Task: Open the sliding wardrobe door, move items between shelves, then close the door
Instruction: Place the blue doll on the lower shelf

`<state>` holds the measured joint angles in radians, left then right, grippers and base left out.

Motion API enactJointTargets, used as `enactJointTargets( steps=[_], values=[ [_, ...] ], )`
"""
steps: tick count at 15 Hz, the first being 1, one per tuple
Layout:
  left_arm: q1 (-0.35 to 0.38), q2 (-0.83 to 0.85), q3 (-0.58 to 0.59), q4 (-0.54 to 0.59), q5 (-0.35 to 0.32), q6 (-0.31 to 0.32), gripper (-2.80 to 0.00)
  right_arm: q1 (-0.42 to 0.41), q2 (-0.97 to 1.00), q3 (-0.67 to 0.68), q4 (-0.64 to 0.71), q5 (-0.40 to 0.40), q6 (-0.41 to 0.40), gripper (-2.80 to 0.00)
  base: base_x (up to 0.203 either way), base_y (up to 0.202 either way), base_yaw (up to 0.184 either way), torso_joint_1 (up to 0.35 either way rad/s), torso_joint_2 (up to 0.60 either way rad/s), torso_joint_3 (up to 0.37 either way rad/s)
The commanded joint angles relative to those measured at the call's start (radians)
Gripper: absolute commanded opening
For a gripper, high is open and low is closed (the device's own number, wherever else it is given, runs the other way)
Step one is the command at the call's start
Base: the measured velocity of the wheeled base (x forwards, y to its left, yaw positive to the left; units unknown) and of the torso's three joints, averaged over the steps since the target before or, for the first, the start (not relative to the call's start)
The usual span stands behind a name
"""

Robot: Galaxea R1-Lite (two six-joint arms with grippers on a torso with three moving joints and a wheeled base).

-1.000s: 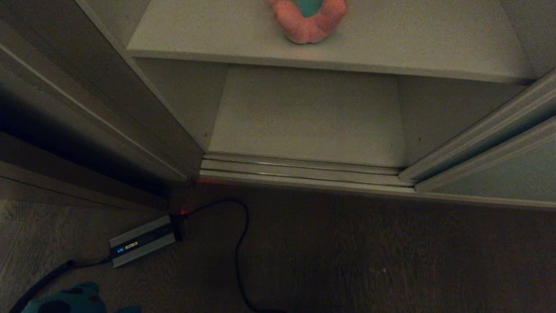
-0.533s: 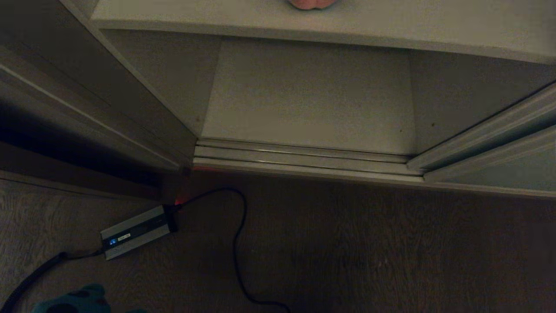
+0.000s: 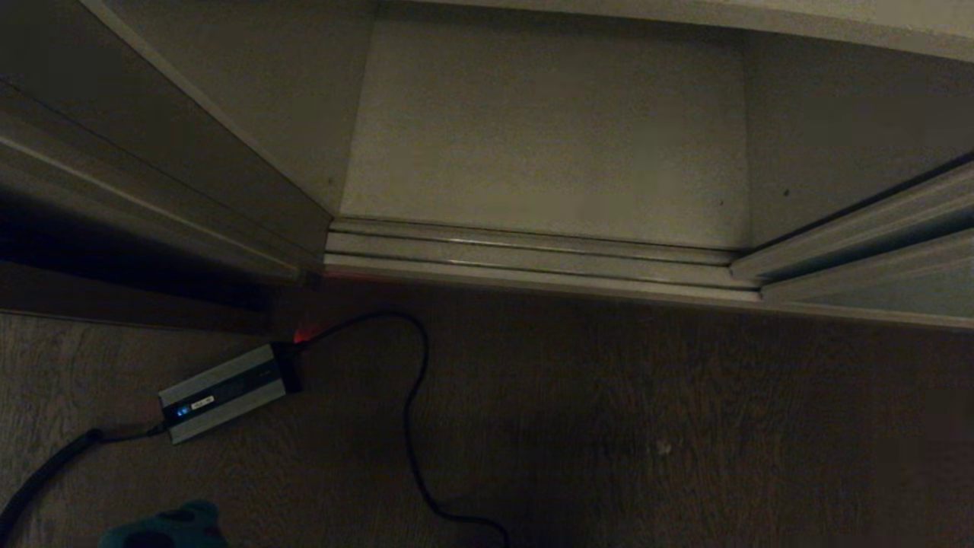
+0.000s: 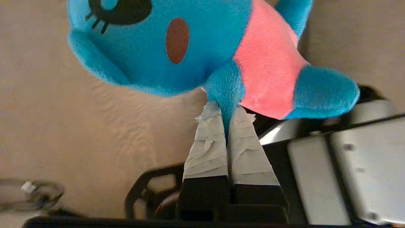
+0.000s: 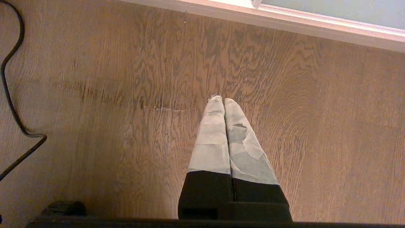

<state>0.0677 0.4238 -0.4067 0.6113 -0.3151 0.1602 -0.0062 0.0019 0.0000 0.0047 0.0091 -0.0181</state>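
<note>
A teal-blue plush toy [image 4: 177, 47] with a pink shirt hangs over the floor, and my left gripper [image 4: 225, 109] is shut on one of its small limbs. In the head view only a bit of this toy [image 3: 163, 529] shows, at the lower left edge. The wardrobe stands open, with its bottom shelf [image 3: 548, 129] bare. The sliding wardrobe door [image 3: 890, 285] is pushed to the right. Just the front edge of the shelf above [image 3: 875, 27] shows. The pink toy is out of view. My right gripper [image 5: 223, 100] is shut on nothing, parked above the wood floor.
A ribbed metal floor track [image 3: 533, 259] runs along the wardrobe's front. A grey power brick [image 3: 221, 392] with a black cable [image 3: 415, 426] lies on the floor at the left. The side panel [image 3: 137, 190] stands on the left. Part of my grey base [image 4: 348, 171] is under the toy.
The head camera has tipped down, so the whole scene slid upward. The upper shelf and the pink toy on it have left the top of the picture.
</note>
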Motion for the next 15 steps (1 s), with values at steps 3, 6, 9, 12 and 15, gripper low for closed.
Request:
enactJointTargets(
  steps=[3, 6, 9, 12, 15],
  values=[
    [-0.002, 0.269, -0.038, -0.200, -0.150, 0.005, -2.80, 0.000, 0.001, 0.004, 0.000, 0.001, 0.000, -2.80, 0.000, 0.000, 0.000, -0.001, 0.00, -0.011],
    [-0.004, 0.491, -0.159, -0.249, -0.215, 0.008, -2.80, 0.000, 0.000, 0.005, 0.000, 0.000, 0.000, -2.80, 0.000, 0.000, 0.000, 0.000, 0.00, 0.000],
    [-0.052, 0.720, -0.295, -0.314, -0.231, 0.008, -2.80, 0.000, 0.000, 0.005, 0.000, 0.000, 0.000, -2.80, 0.000, 0.000, 0.000, 0.000, 0.00, 0.000],
    [-0.155, 0.915, -0.410, -0.437, -0.220, 0.005, -2.80, 0.000, 0.000, 0.005, 0.000, 0.000, 0.000, -2.80, 0.000, 0.000, 0.000, 0.000, 0.00, 0.000],
    [-0.264, 1.071, -0.575, -0.516, -0.159, -0.032, -2.80, 0.000, 0.000, 0.004, 0.000, 0.000, 0.000, -2.80, 0.000, 0.000, 0.000, 0.000, 0.00, 0.000]
  ],
)
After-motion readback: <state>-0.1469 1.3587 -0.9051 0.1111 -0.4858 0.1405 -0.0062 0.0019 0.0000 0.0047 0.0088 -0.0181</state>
